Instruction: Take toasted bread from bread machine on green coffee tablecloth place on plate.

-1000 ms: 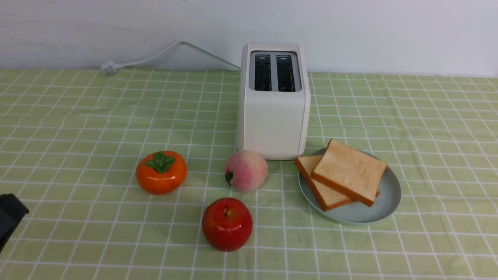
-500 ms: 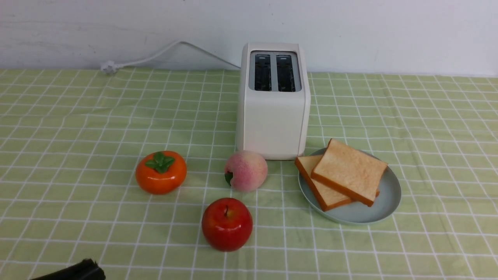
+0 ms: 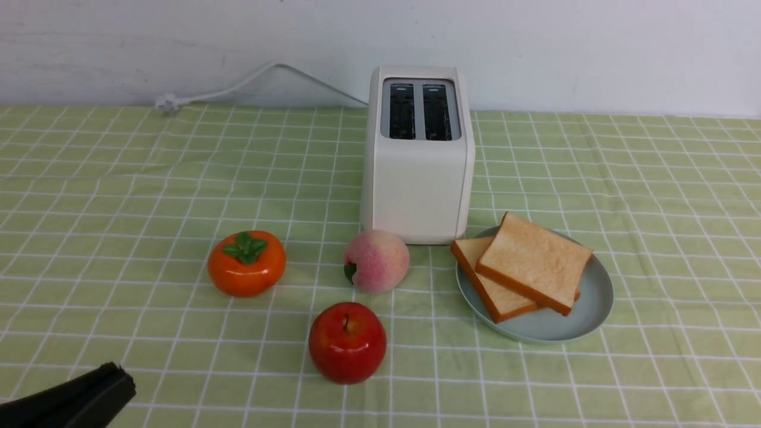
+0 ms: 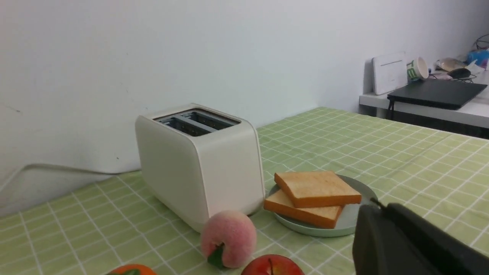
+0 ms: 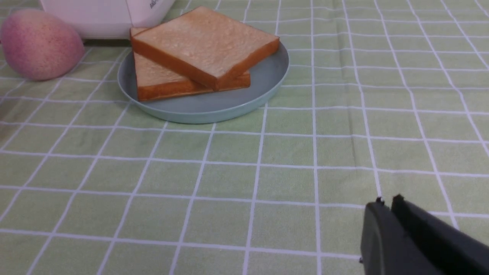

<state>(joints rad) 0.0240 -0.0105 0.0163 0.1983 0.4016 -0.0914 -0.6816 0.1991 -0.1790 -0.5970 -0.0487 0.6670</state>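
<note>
We see both slices of bread [image 3: 533, 261] stacked on the plate [image 3: 585, 315], the upper one skewed across the lower, just right of the toaster [image 3: 417, 156] — its two slots bare. The plate sits on the green cloth [image 3: 666, 226] over the tabletop. Our left fingers [image 3: 77, 399] lie pressed together at the near left corner, holding nothing; our right fingers [image 5: 401, 236] are likewise closed and empty, well short of the plate.
</note>
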